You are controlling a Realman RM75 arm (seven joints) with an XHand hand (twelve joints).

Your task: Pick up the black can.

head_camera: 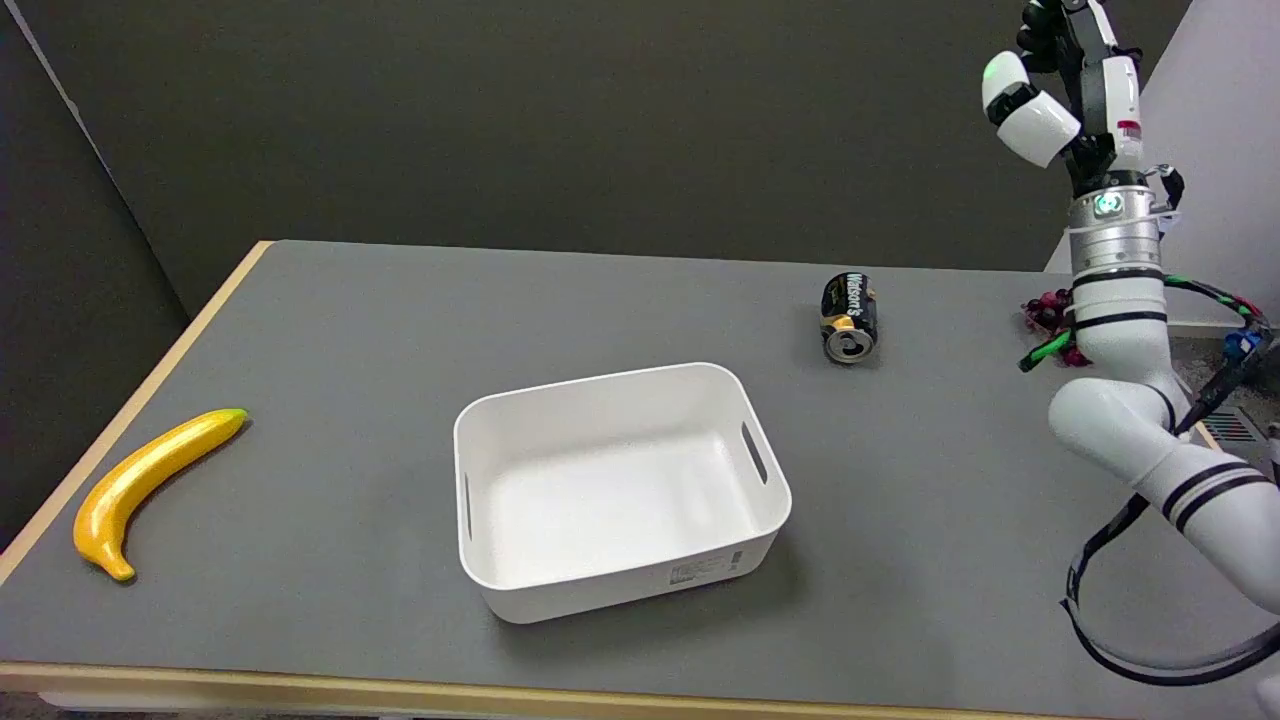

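One black can [849,318] lies on its side, untouched; right hand [1050,90] raised high, holding nothing, finger spread unclear; reach not begun, next lower toward can.

**Object count on the surface**

One black can [849,318] lying on its side; one white bin [618,487]; one yellow banana [150,488]; one small reddish cluster at the far right edge, kind unclear. One robot hand [1050,90] in view, raised.
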